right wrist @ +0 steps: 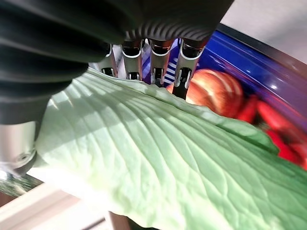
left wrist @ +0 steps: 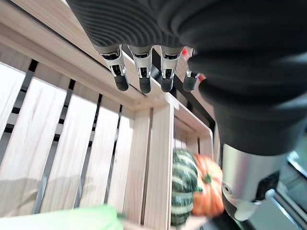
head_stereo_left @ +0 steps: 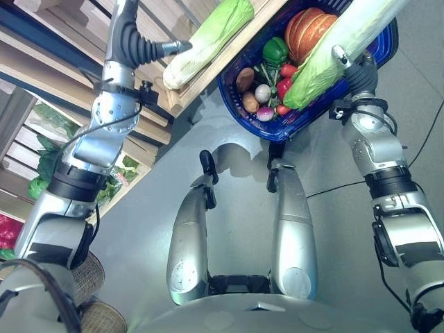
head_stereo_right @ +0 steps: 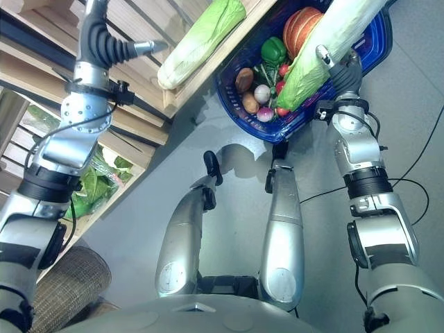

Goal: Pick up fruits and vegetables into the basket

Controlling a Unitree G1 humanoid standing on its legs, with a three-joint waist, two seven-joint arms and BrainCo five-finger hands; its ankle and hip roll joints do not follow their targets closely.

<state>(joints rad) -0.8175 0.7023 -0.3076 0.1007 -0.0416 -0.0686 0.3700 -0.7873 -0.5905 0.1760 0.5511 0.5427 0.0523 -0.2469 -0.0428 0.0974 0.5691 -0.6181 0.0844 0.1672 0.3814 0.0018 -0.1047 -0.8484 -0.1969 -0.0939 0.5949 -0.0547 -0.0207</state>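
While the right hand (right wrist: 144,43) had its fingers wrapped round a long napa cabbage (head_stereo_left: 326,59), that cabbage hung over the blue basket (head_stereo_left: 385,45) with its leafy end dipping among what already lay inside: a pumpkin (head_stereo_left: 312,28), a green pepper (head_stereo_left: 275,50), a potato (head_stereo_left: 244,78) and some small red and white pieces near the basket's near rim. The step in hand looked to be the drop into the basket, nearly finished. I judged the next move called for lowering the cabbage until it rested on the pile, then loosening the fingers. The left hand (left wrist: 144,72) held nothing, its fingers relaxed beside the wooden shelf (head_stereo_left: 208,73), where a second napa cabbage (head_stereo_left: 208,41) lay along the front edge, probably the next pick.
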